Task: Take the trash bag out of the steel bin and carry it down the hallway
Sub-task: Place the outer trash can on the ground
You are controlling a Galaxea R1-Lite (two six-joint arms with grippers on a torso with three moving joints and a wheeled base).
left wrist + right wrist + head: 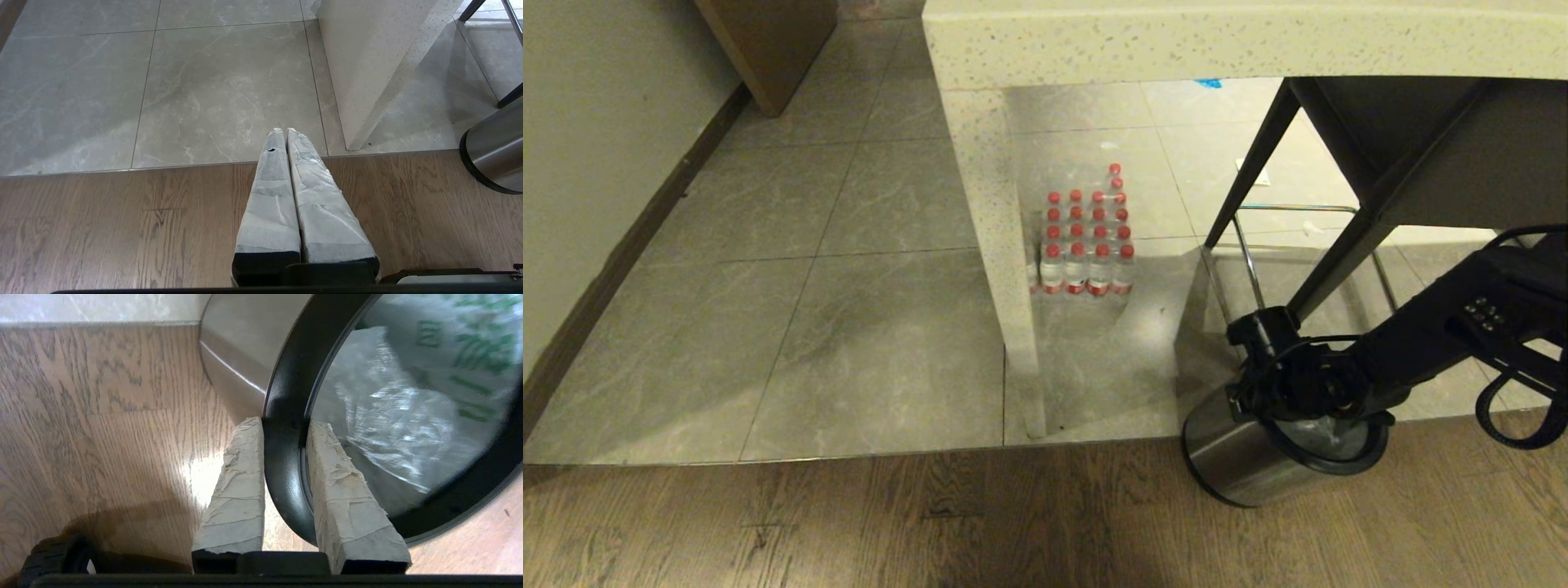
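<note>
The steel bin (pixel 1258 457) (at five o'clock) is straddled at its black rim by the right gripper (pixel 284 424), jaws spread; the trash bag (pixel 392 416) inside could be missed, the bin tipped instead.

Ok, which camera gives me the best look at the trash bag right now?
The right wrist view: the trash bag fills the steel bin, green lettering visible, with the right gripper straddling the black rim. The head view shows only a sliver of bag behind the arm. The left wrist view shows none.
</note>
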